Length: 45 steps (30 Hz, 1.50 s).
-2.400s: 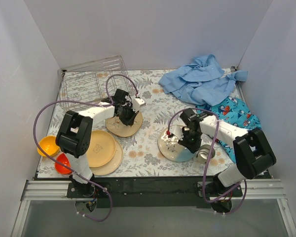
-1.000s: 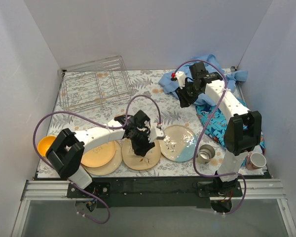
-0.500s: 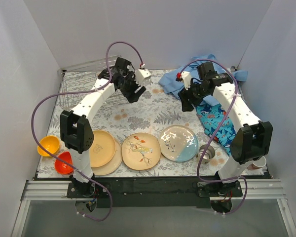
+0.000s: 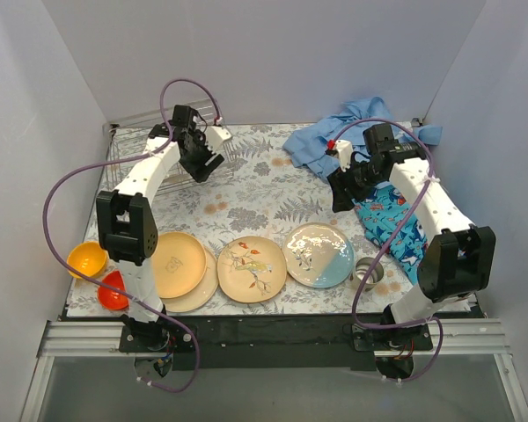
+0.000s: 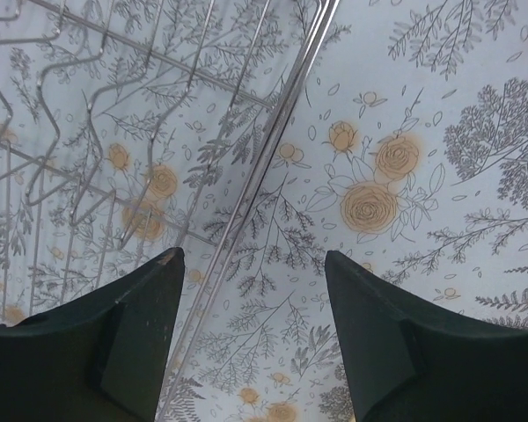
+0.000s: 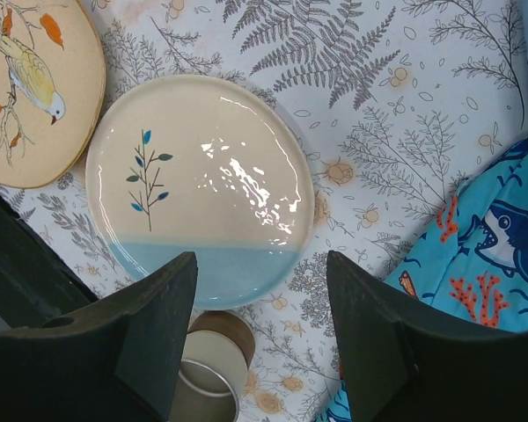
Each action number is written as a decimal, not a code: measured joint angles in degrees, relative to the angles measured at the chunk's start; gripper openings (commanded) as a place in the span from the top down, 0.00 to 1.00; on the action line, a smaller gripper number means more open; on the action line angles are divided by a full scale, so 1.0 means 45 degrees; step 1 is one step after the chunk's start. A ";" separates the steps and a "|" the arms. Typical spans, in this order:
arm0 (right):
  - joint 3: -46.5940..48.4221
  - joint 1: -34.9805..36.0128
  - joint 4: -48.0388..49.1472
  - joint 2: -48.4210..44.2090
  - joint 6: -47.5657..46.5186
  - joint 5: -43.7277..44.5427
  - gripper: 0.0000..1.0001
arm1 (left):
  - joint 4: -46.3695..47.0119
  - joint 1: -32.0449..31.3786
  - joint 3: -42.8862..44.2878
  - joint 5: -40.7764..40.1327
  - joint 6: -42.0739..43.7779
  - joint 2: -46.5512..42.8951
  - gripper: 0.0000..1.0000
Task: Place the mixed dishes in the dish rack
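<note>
In the last couple of seconds I pulled both arms up off the front row. The left gripper [image 4: 204,167] was down on the bird-painted plate [image 4: 251,268] and now hangs over the right edge of the dish rack [image 4: 130,158] at the far left, jaws apart with nothing between them. The right gripper [image 4: 341,198] has swung up toward the blue cloth [image 4: 361,141] and hovers near its edge, also spread and empty. So that trip carried nothing. As far as the top view shows, no dish stands in the rack, and by my reckoning loading hasn't begun. The stacked yellow-tan plates [image 4: 178,262], the bird-painted plate and the cream-and-blue plate [image 4: 319,255] lie in a line along the near edge. The orange bowl [image 4: 86,259] and red bowl [image 4: 113,290] sit at the front left, and the metal cup [image 4: 367,273] is just beside the blue-rimmed plate. The bowls and the yellow-tan plates appear only from above. My left wrist camera adds that the rack's side wire runs up between my fingers [image 5: 136,343], with open grid on one side and the floral tablecloth [image 5: 440,105] on the other, well below the tips. The right wrist camera looks straight down on the cream-and-blue plate, showing its painted sprig, the cup touching or nearly touching its blue edge, and the shark-print cloth [image 6: 475,255] off to the side.
</note>
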 measured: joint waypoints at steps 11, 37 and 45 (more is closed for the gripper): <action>-0.0257 -0.0117 0.0049 -0.0131 0.0063 -0.0228 0.37 | -0.0165 0.0034 -0.0442 -0.0928 0.0408 0.0165 0.70; -0.1098 -0.0180 0.0423 -0.0340 0.0316 -0.0403 0.38 | -0.1132 -0.1001 0.1321 -0.0933 -0.0049 0.0505 0.49; -0.1093 -0.0185 0.0423 -0.0330 0.0335 -0.0529 0.38 | 0.0141 -0.0461 -0.0180 -0.2132 0.0481 0.0083 0.48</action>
